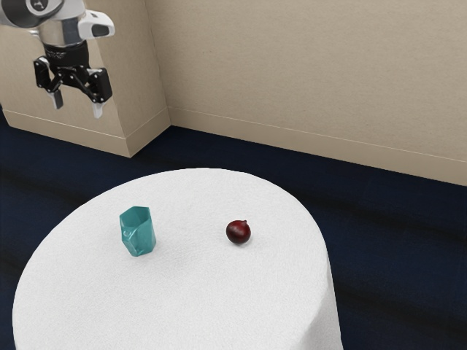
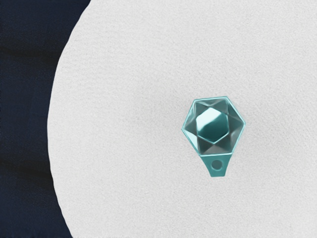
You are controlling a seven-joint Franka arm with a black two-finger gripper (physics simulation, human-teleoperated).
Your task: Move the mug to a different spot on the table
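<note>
A teal faceted mug [image 1: 137, 231] stands upright on the round white table [image 1: 182, 306], toward the exterior view's left. Seen from straight above, the mug [image 2: 213, 126] shows a hexagonal rim and a small handle with a hole. My gripper [image 1: 76, 106] hangs high above the table at the exterior view's upper left, far above the mug, open, with nothing between its fingers.
A dark red round fruit [image 1: 238, 232] lies on the table to the exterior view's right of the mug. The table's curved edge [image 2: 54, 124] drops to a dark blue floor [image 2: 25, 119]. Beige walls stand behind.
</note>
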